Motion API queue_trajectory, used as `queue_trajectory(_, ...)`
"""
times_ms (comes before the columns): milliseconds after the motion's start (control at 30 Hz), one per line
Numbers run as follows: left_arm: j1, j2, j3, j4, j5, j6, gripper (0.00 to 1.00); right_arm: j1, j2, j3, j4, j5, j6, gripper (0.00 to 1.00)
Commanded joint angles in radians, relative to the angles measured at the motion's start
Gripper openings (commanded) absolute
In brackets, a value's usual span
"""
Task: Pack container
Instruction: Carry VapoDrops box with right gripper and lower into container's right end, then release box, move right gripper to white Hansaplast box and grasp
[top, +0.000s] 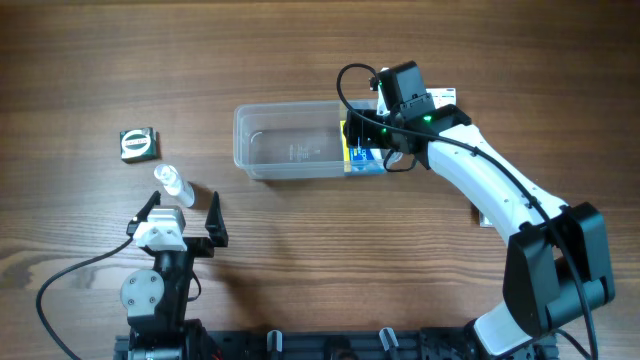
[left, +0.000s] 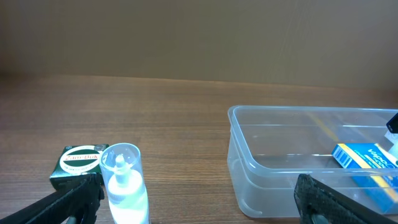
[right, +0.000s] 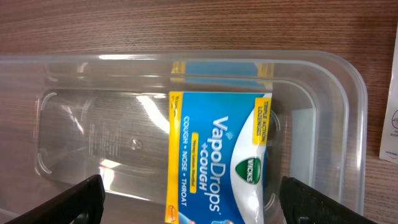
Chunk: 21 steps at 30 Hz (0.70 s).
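Observation:
The clear plastic container sits at the table's middle; it also shows in the left wrist view and the right wrist view. A blue and yellow VapoDrops box lies inside its right end. My right gripper hovers over that end, open, its fingers wide on either side of the box and not touching it. My left gripper is open near the front left. A small clear dropper bottle lies just beyond it, between the fingers in the left wrist view.
A small dark green box with a round white label lies at the left, also in the left wrist view. A white paper or card lies right of the container, under my right arm.

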<state>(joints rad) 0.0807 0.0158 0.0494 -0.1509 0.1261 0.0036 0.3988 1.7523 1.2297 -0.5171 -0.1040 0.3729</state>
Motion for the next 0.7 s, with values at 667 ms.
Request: queue_trajectory(667, 0.006, -0.001, -0.006, 0.002, 0.011, 0.019, 1.0, -0.091, -0.246, 0.252, -0.193, 0.272, -0.212, 1.0)
